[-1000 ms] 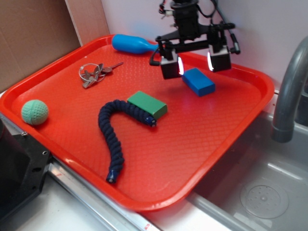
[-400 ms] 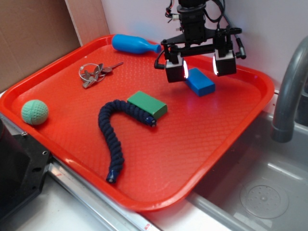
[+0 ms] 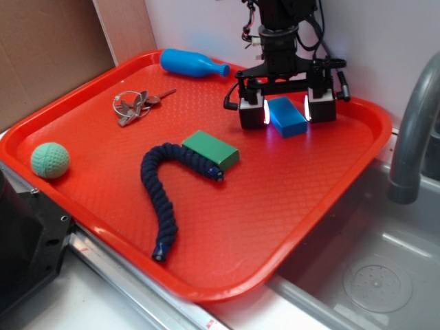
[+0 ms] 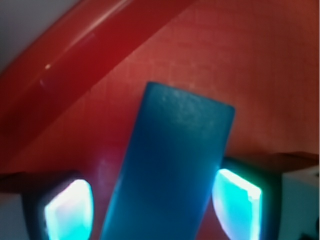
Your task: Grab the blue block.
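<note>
The blue block (image 3: pixel 287 115) lies flat on the red tray (image 3: pixel 289 199) near its back right corner. My gripper (image 3: pixel 287 114) has come down over it and stands open, one finger on each side of the block. In the wrist view the blue block (image 4: pixel 172 170) fills the middle, slanted a little, between the two glowing pads (image 4: pixel 69 210). A gap of red tray shows on the left side; on the right the pad is close to the block's edge.
On the tray also lie a green block (image 3: pixel 211 149), a dark blue rope (image 3: pixel 165 185), a blue bowling-pin toy (image 3: pixel 189 63), keys (image 3: pixel 134 103) and a green ball (image 3: pixel 49 159). A grey faucet (image 3: pixel 412 130) and a sink (image 3: pixel 371 275) are to the right.
The gripper has moved down, from above the blue block to straddling it near the tray. It stays open. The block has not moved.
</note>
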{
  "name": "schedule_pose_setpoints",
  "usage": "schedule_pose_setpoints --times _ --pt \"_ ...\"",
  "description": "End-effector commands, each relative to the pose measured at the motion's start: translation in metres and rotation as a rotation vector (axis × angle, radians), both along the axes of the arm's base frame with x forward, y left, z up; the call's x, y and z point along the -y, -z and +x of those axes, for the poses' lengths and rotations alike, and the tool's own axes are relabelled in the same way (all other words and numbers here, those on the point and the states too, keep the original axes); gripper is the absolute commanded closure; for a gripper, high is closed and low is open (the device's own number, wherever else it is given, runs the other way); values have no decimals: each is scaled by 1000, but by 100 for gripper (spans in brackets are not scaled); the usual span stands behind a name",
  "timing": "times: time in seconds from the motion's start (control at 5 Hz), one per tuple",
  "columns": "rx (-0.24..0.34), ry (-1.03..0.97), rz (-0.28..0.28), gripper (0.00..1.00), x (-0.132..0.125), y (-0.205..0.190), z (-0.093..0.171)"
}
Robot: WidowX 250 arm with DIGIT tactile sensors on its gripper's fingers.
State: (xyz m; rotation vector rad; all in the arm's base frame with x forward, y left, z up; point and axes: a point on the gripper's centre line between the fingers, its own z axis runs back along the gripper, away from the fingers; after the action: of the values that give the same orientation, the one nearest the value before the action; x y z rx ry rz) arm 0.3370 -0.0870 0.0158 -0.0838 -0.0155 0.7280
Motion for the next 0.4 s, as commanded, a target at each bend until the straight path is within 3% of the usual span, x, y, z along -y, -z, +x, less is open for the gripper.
schedule_pose_setpoints --times 0.0,0.2 --pt "11 -37 24 100 -12 -10 -2" --pt "-16 -17 25 100 -14 -11 -7"
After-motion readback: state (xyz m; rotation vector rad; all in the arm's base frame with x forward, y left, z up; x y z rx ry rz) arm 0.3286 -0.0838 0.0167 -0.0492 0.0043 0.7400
